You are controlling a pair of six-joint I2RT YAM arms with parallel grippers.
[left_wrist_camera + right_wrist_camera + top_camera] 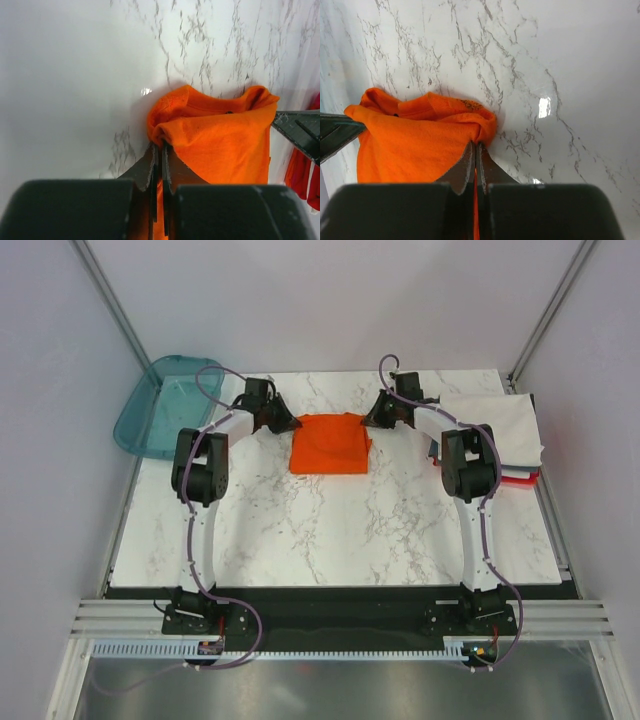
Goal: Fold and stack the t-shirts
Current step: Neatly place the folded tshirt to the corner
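Observation:
The orange t-shirt point(329, 445) lies folded into a rough rectangle at the middle back of the marble table. My left gripper point(285, 421) is shut on its far left corner; in the left wrist view the cloth point(220, 140) bunches at the gripper point(161, 145). My right gripper point(373, 420) is shut on the far right corner; the right wrist view shows the shirt point(415, 142) pinched at the gripper point(475, 145). A stack of folded shirts, white on top point(495, 430) with red point(520, 478) below, sits at the right edge.
A teal translucent tray point(158, 406) hangs off the table's far left corner. The marble table point(330, 530) is ringed by white walls and metal frame posts. The red folded cloth also shows in the left wrist view point(302, 172).

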